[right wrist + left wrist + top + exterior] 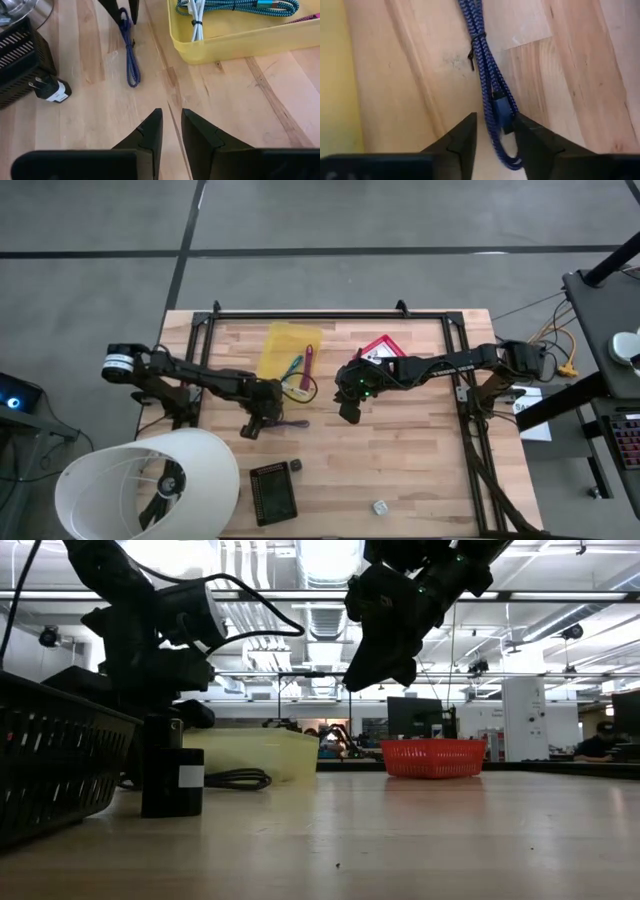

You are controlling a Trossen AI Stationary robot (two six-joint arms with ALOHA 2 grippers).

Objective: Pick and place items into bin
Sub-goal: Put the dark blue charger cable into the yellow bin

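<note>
A purple-blue braided cord loop (291, 423) lies flat on the wooden table, just in front of the yellow bin (272, 340). It also shows in the left wrist view (481, 60) and the right wrist view (131, 57). My left gripper (263, 421) is down at the table, open, with its fingers on either side of the cord's looped end (496, 131). My right gripper (349, 409) hangs above the table to the right of the cord, slightly open and empty (170, 120). The bin holds a teal cable (240, 6), a white cable (196, 15) and a magenta cable (309, 360). My left gripper comes at the cord from above, and its fingers (462, 135) lie on either side of the cord's looped end (506, 117), which rests on the table. I cannot tell whether the fingers touch the cord.
A black mesh basket (273, 492) and a small dark plug with a white label (50, 90) lie near the front edge. A clear cube (379, 506) sits front right. A red and white item (378, 348) lies at the back. A large white shade (150, 485) covers the front left corner.
</note>
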